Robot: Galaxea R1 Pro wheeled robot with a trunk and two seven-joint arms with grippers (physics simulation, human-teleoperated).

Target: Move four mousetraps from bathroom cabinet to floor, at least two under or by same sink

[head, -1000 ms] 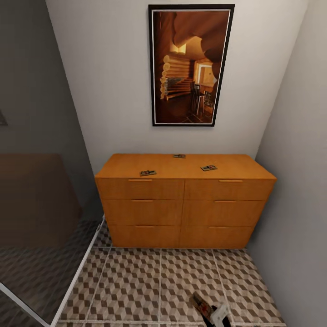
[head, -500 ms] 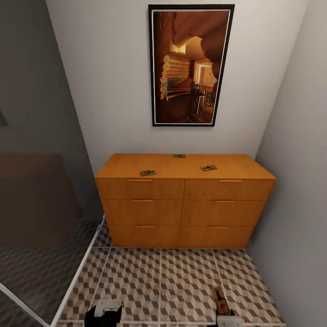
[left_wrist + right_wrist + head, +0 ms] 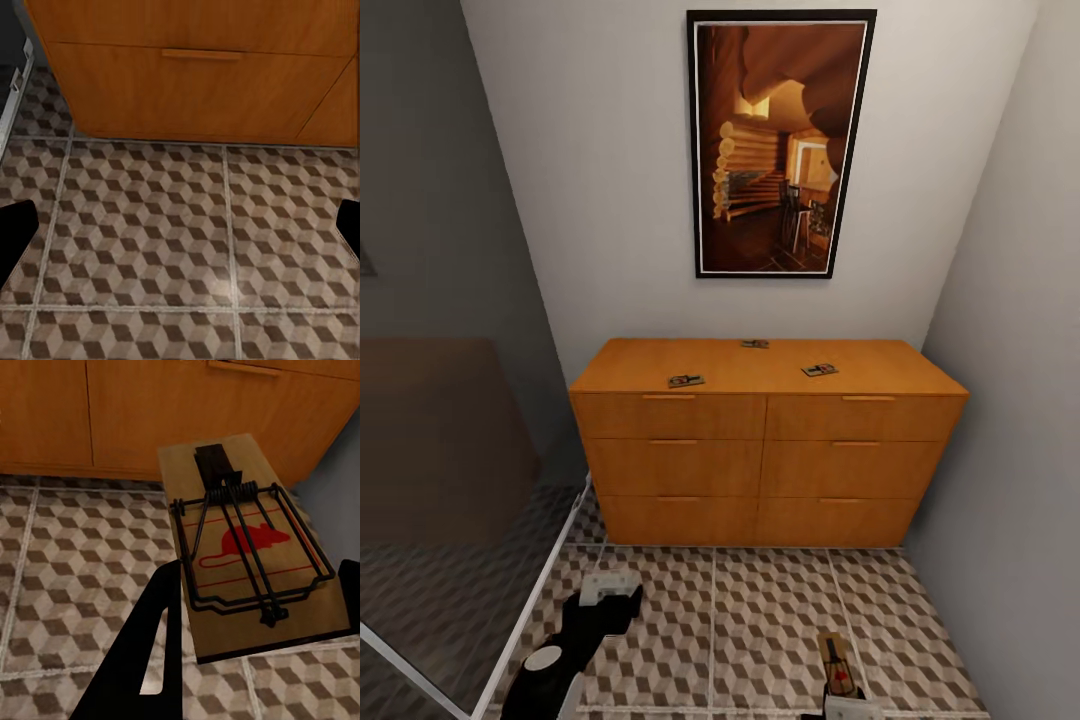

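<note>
The orange-brown cabinet (image 3: 760,450) stands against the far wall, and its lower drawers show in the left wrist view (image 3: 202,75). Three mousetraps lie on its top: front left (image 3: 686,381), back middle (image 3: 755,344) and front right (image 3: 819,370). A further mousetrap (image 3: 839,664) (image 3: 247,547), with a red mouse print and dark wire, is held level above the cube-pattern bathroom floor (image 3: 760,610) (image 3: 180,225). My right gripper (image 3: 847,703) (image 3: 259,581) is shut on it. My left gripper (image 3: 610,586) (image 3: 180,229) hangs open over bare tiles in front of the cabinet.
A glass shower partition (image 3: 450,480) with a white bottom rail (image 3: 530,610) runs along the left. A grey wall (image 3: 1020,400) closes the right side beside the cabinet. A framed picture (image 3: 780,145) hangs above the cabinet.
My left arm has come up into the head view and reached forward toward the cabinet. The right gripper has turned the held mousetrap from tilted to pointing straight ahead.
</note>
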